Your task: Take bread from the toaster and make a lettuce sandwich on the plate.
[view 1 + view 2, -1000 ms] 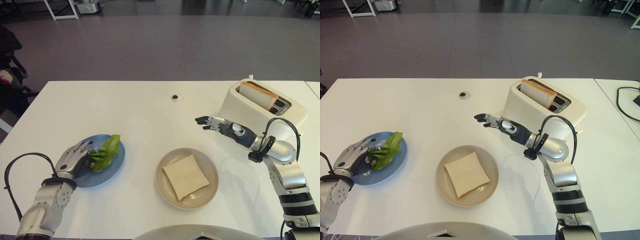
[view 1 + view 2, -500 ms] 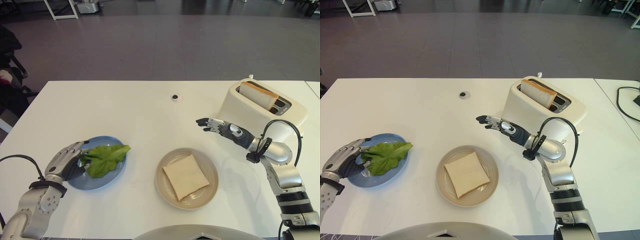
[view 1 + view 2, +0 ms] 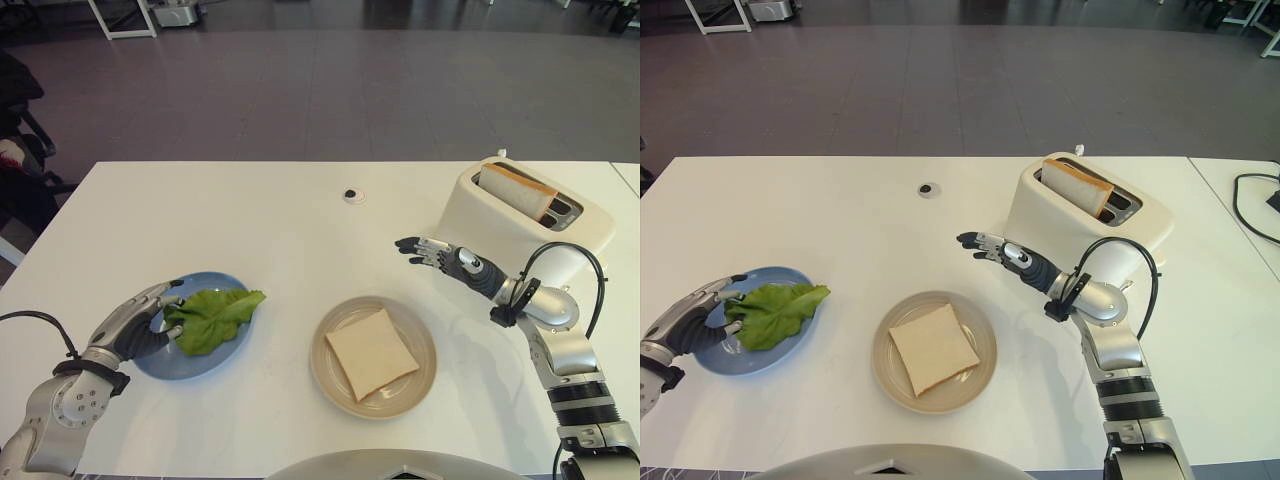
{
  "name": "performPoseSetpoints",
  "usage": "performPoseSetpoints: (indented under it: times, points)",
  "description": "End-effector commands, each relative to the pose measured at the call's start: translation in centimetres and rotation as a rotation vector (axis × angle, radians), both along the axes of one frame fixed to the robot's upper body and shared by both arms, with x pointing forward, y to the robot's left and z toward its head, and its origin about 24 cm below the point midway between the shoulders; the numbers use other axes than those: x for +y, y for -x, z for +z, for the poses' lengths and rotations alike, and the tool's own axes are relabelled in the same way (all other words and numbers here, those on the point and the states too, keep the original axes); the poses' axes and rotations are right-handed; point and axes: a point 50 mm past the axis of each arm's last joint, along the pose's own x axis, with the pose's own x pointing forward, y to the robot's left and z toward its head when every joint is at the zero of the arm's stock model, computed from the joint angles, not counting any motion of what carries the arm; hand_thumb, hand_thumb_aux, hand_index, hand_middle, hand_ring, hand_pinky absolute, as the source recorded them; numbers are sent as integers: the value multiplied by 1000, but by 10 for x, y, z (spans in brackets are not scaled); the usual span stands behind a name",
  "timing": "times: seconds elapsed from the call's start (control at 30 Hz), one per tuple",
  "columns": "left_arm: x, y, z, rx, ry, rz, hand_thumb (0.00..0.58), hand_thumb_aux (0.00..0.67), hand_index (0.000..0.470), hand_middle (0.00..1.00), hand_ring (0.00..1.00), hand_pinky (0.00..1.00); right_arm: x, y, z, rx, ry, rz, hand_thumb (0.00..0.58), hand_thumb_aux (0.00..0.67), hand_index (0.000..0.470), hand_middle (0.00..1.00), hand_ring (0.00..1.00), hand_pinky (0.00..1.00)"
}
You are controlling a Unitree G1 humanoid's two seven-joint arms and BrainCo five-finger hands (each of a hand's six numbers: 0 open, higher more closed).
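Bread (image 3: 517, 190) is seen standing in the toaster (image 3: 480, 218) at the far right of the worktop (image 3: 250, 220). Another slice (image 3: 372, 353) lies on the tan plate (image 3: 428, 345). Lettuce (image 3: 215, 315) lies against the open left robot hand (image 3: 130, 328) on the blue plate (image 3: 198, 361). The right robot hand (image 3: 445, 257) is held spread and empty, left of the toaster.

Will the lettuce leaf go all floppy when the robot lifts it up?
Probably yes. The lettuce leaf looks thin and crinkled, so the far tip would likely droop. It seems very light, lying loosely over the blue plate. A hard squeeze might tear it.
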Motion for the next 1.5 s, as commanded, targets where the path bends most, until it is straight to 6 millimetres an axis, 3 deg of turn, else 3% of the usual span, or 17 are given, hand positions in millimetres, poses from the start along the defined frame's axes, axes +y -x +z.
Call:
performPoseSetpoints:
  times: [0.03, 0.33, 0.5, 0.63, 0.93, 1.13, 1.27, 1.3, 1.33, 1.37, 1.4, 1.5]
  points:
    - [6, 1, 6, -37, 76, 32, 580, 670, 470, 0, 0, 0, -1, -3, 2, -9, 6, -8, 0, 0, 0, 0, 0, 0]
    - [-13, 5, 53, -193, 412, -83, 580, 670, 470, 0, 0, 0, -2, -4, 1, -6, -1, -16, 0, 0, 0, 0, 0, 0]
    - [-44, 4, 56, -158, 468, -196, 580, 670, 470, 0, 0, 0, -1, -4, -1, -2, -7, -19, 0, 0, 0, 0, 0, 0]
    - [-36, 3, 53, -154, 450, -144, 580, 670, 470, 0, 0, 0, -2, -5, 0, -2, -10, -22, 0, 0, 0, 0, 0, 0]
    - [-59, -3, 68, -202, 466, -218, 580, 670, 470, 0, 0, 0, -1, -5, -2, 1, -18, -24, 0, 0, 0, 0, 0, 0]
    - [-31, -3, 48, -138, 365, -95, 580, 670, 470, 0, 0, 0, -3, -4, -2, 3, -20, -29, 0, 0, 0, 0, 0, 0]
    - [-16, 3, 38, -95, 194, -43, 580, 670, 470, 0, 0, 0, -4, -4, -2, 5, -19, -30, 0, 0, 0, 0, 0, 0]
    - [-11, 5, 35, -66, 101, -26, 552, 523, 367, 0, 0, 0, -4, -4, -2, 5, -18, -30, 0, 0, 0, 0, 0, 0]
    - [-6, 7, 31, -26, -1, -14, 452, 355, 249, 0, 0, 0, -5, -4, -2, 6, -17, -32, 0, 0, 0, 0, 0, 0]
    - [-1, 9, 25, 13, -89, -6, 275, 184, 129, 0, 0, 0, -5, -4, -2, 7, -17, -34, 0, 0, 0, 0, 0, 0]
    - [0, 11, 20, 50, -157, -10, 23, 13, 9, 0, 0, 0, -6, -3, -3, 8, -18, -36, 0, 0, 0, 0, 0, 0]
    - [-1, 13, 6, 111, -267, -27, 0, 0, 0, 0, 0, 0, -5, -2, -3, 9, -18, -38, 0, 0, 0, 0, 0, 0]
